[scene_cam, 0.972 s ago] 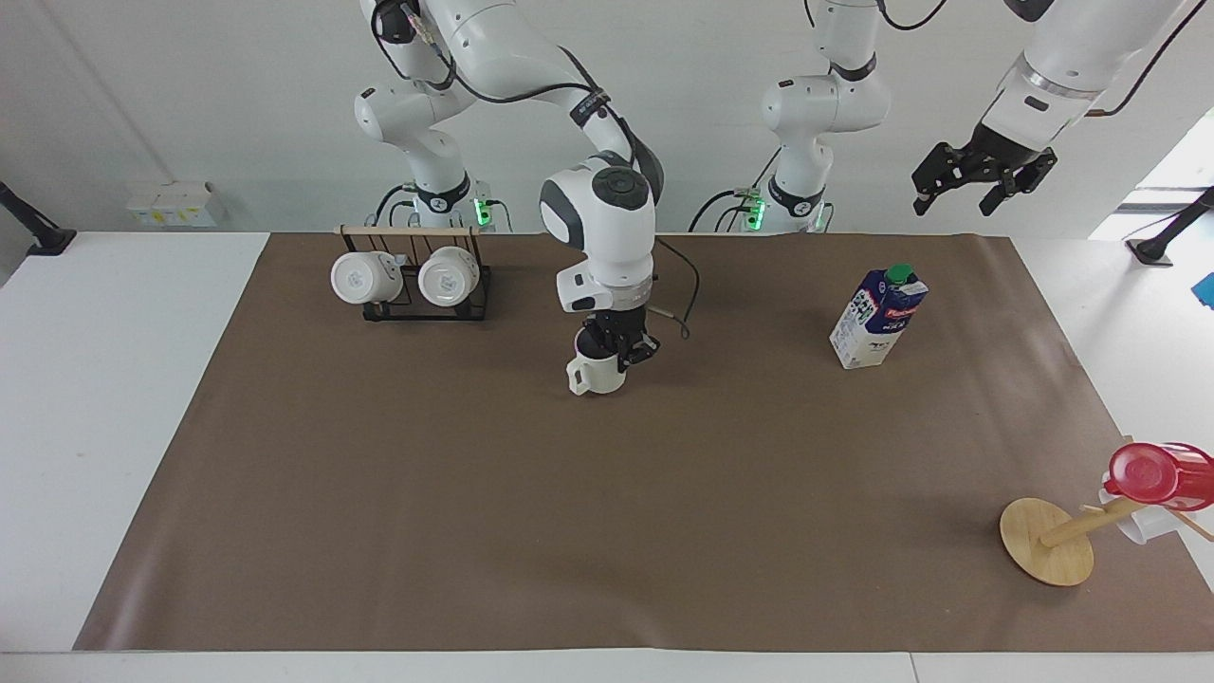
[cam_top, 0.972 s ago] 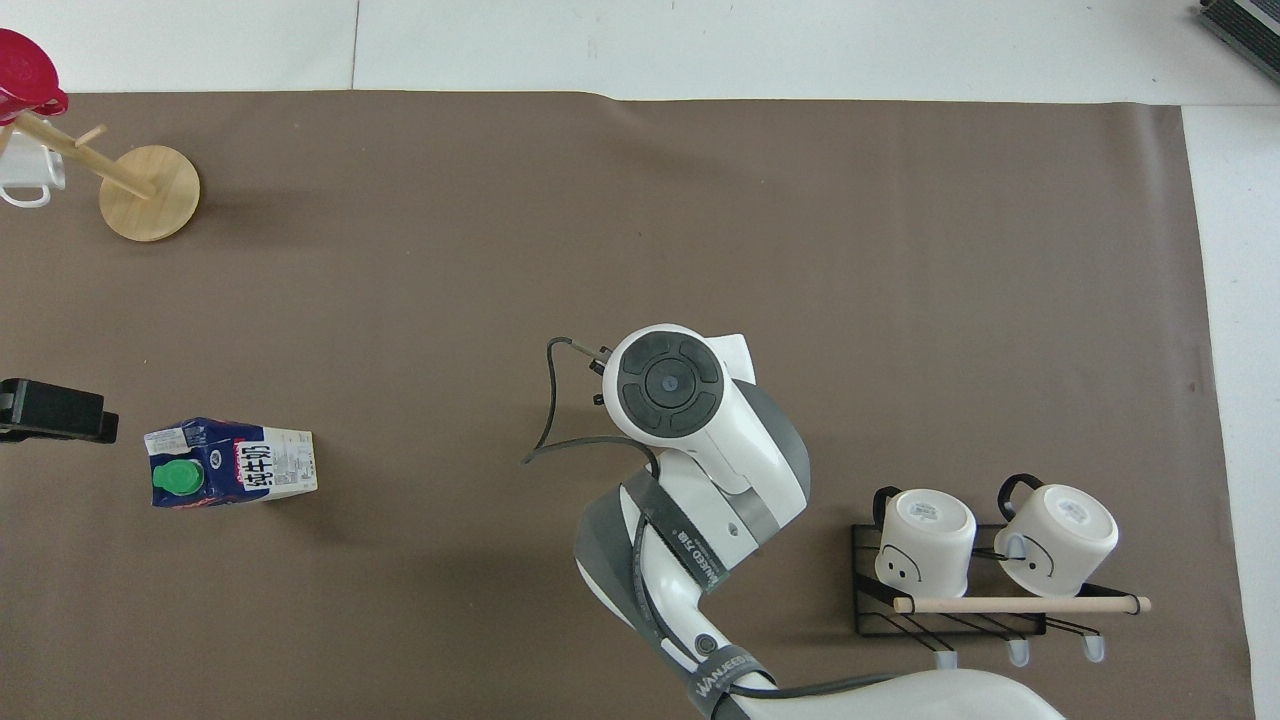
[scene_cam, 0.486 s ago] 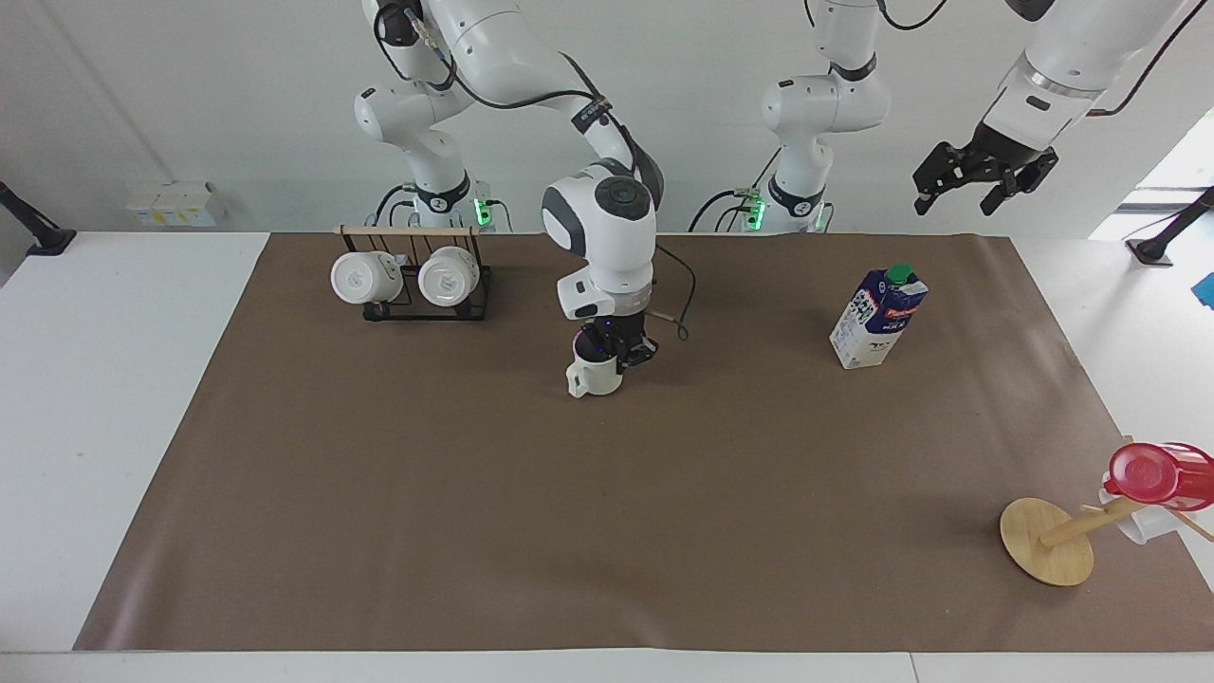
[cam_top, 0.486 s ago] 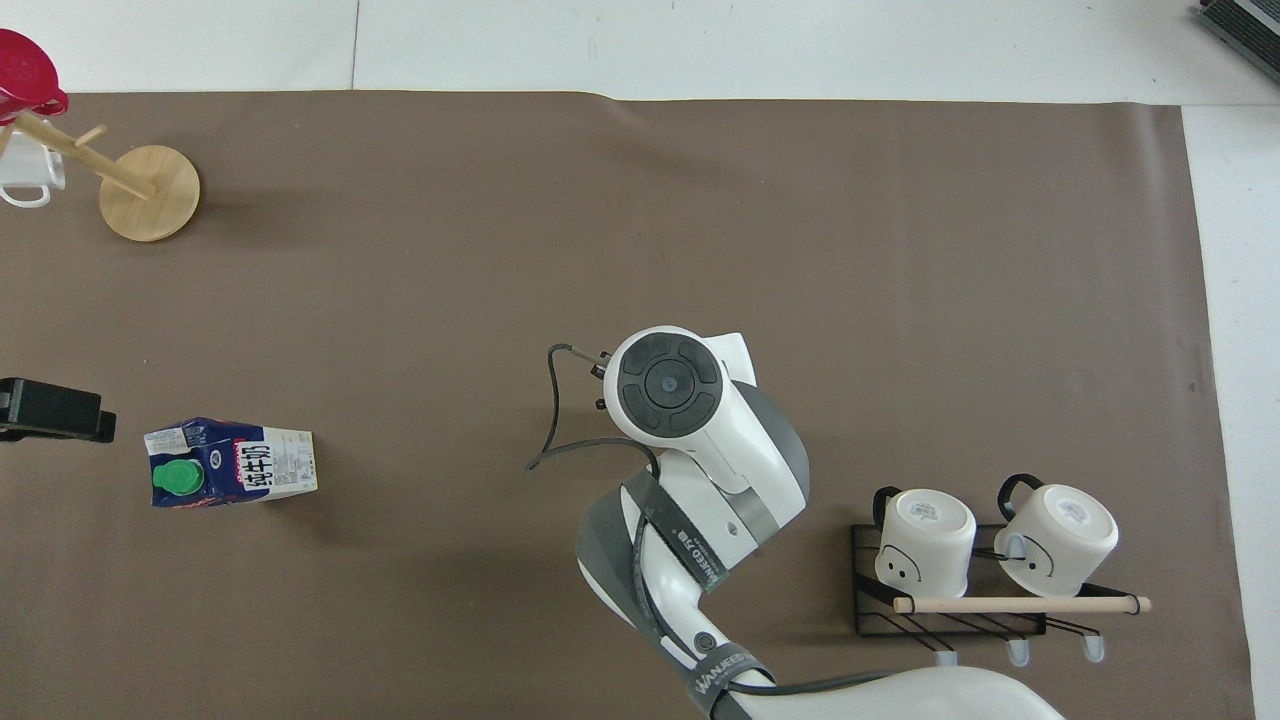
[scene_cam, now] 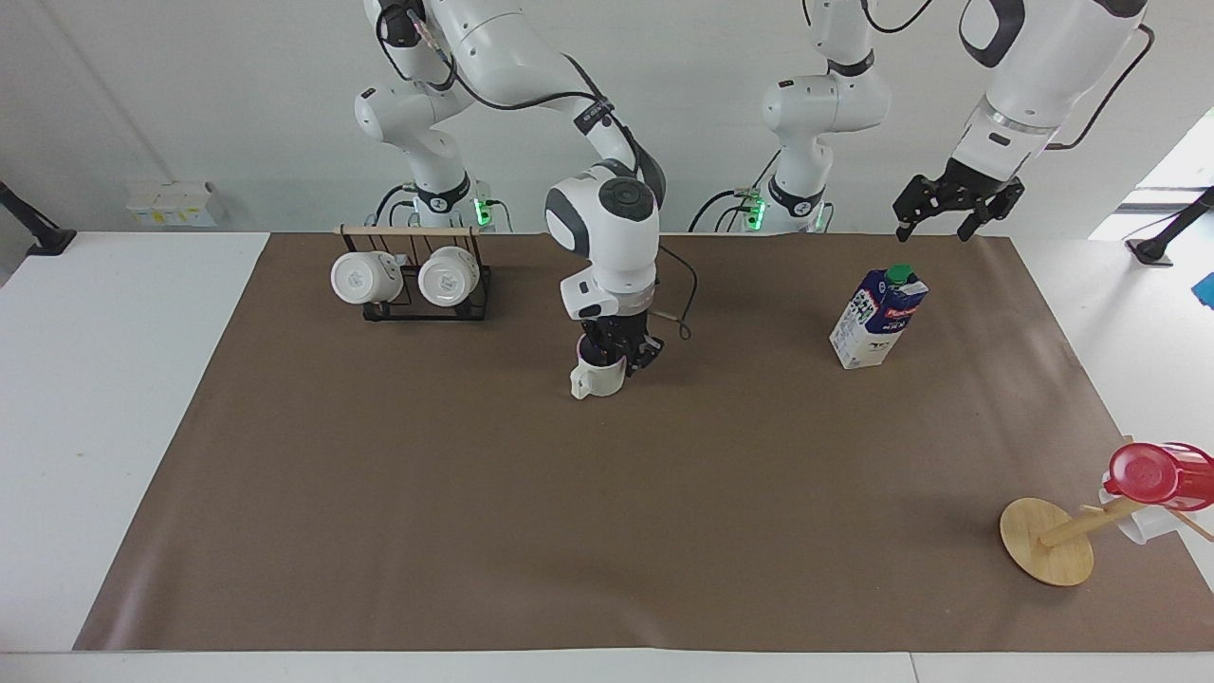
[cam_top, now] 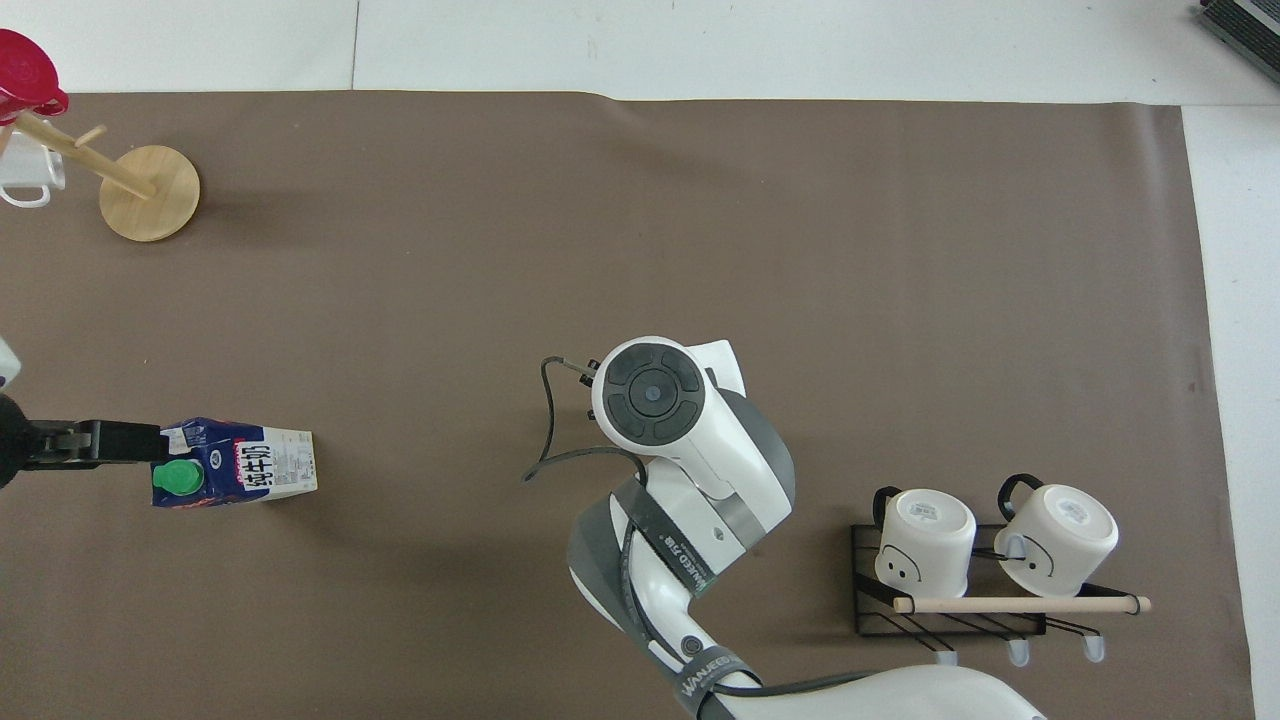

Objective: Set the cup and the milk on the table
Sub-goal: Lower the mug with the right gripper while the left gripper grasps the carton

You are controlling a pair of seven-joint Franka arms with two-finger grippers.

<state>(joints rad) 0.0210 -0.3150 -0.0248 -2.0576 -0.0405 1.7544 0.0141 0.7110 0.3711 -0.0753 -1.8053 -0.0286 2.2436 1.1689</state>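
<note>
- A pale wall backs the room, and the white desk [scene_cam: 114, 398] fills the frame under a wide brown sheet [scene_cam: 588, 531].
- At the centre of the facing view the right pincer [scene_cam: 618, 349] points straight down into the cup [scene_cam: 598, 377], one finger inside the rim, opening to let go of its wall; the overhead view hides all this under the arm.
- Compared with a second ago the cup sits a touch lower and nearer the robots, and its base now looks to rest on the sheet, handle toward the left of the frame.
- I judge the cup as good as placed; the pincer is letting go, and lifting clear is what remains for it.
- The milk [scene_cam: 878, 317] stands upright at the centre right of the facing view, toward the left arm's end of the desk.
- The left pincer [scene_cam: 956, 204], fingers spread, hangs in the upper right above the carton; a second ago it was higher and farther out, so it has swung in and seems headed for the milk.
- A rack [scene_cam: 427, 285] with two white mugs [scene_cam: 365, 277] sits upper left; a wooden stand [scene_cam: 1048, 541] with a red cup [scene_cam: 1159, 472] sits lower right.
</note>
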